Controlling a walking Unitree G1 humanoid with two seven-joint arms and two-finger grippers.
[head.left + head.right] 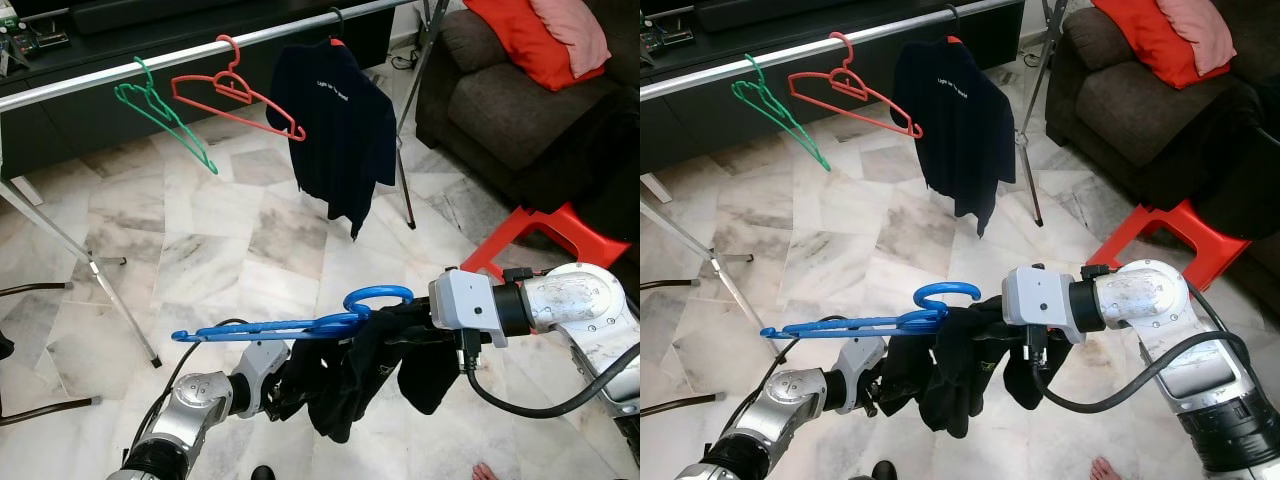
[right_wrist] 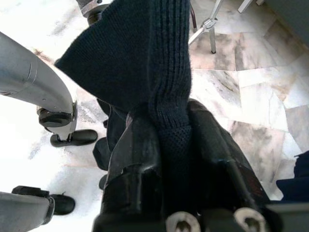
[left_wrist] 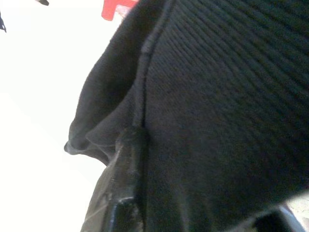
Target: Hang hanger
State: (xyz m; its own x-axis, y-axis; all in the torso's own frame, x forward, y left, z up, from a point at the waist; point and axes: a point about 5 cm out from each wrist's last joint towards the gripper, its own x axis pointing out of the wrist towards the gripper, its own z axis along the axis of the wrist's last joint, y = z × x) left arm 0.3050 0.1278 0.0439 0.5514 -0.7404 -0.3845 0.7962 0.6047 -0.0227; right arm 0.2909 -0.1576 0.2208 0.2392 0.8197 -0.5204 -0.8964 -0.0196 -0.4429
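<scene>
Both arms were silver metal with rounded joint housings, the right arm (image 1: 575, 300) had a white boxy wrist block, black collar and looping black cable, and the right gripper (image 2: 169, 159) had glossy black fingers with two silver screws.

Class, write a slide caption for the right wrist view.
Right hand pinching a dark knitted garment above the marble floor.

Four hangers show: a green hanger (image 1: 160, 112), a red hanger and a black hanger on the rail (image 1: 90, 80), and a blue hanger (image 1: 300, 322) held low. Two dark garments (one hung shirt (image 1: 335, 125), one bunched cloth (image 1: 350, 385)). One red stool (image 1: 545, 235), one sofa (image 1: 500, 110), two cushions (image 1: 545, 35).
</scene>
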